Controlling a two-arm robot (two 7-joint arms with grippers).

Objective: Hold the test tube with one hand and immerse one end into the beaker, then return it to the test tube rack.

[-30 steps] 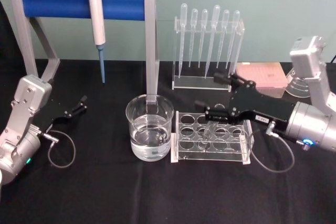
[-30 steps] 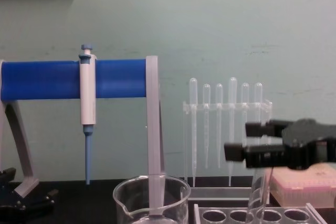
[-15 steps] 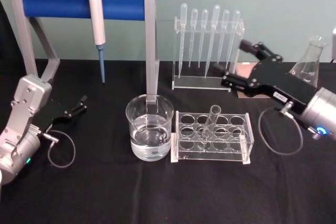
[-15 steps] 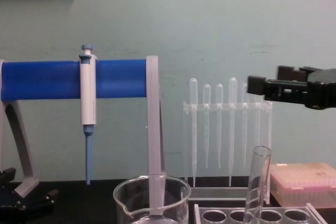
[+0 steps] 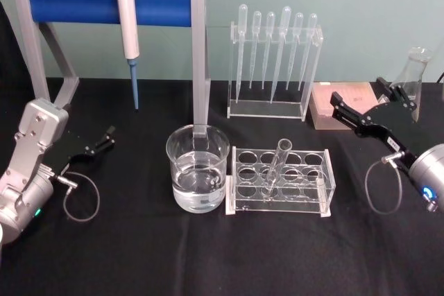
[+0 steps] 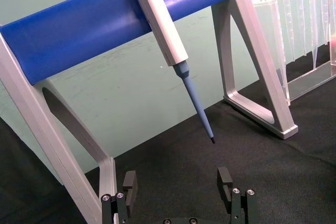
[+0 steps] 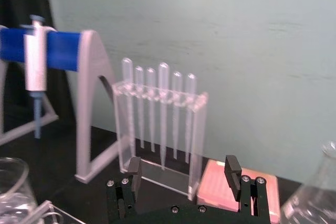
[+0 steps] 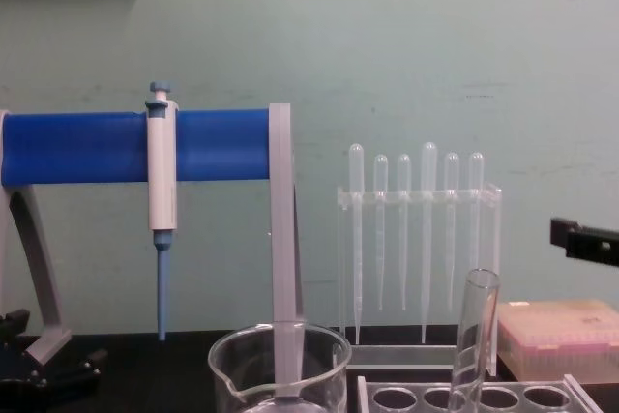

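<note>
From the head camera, the test tube [image 5: 276,166] stands tilted in a clear rack [image 5: 280,181] with its open rim leaning away from the robot, just to the right of the beaker [image 5: 197,168], which holds clear liquid. The rack touches or nearly touches the beaker's side. The right gripper [image 5: 365,103] hangs well off to the right of the rack, above the black table [image 5: 208,254], its fingers spread wide around nothing; a pink-topped box [image 5: 343,104] and a glass flask [image 5: 409,80] stand near it. Behind the rack a clear stand of bulb-topped pipettes [image 5: 275,60] rises, and behind the beaker the grey post of a blue-barred frame [image 5: 97,1] carries a white pipettor [image 5: 127,32] with a blue tip. The left gripper [image 5: 104,137] rests low at the left, fingers apart and empty

The left wrist camera looks past that gripper's parted black fingers [image 6: 227,179] at the frame and the hanging pipettor [image 6: 168,45], with bare black cloth between the pads

The right wrist camera shows its two fingers [image 7: 233,169] wide apart with nothing between; beyond them stand the pipettes [image 7: 157,114], the pink-topped box [image 7: 236,187] and, at one edge, the flask [image 7: 315,198]. The beaker's rim [image 7: 10,182] shows at the opposite edge

From the chest camera the test tube [image 8: 474,336] leans in the rack [image 8: 474,396], its rim overlapping the pipette stand behind; the beaker [image 8: 280,367] sits to its left in front of the frame post. A tip of the right gripper [image 8: 583,240] enters at the right edge, above the pink-topped box [image 8: 559,336] and clear of the tube
</note>
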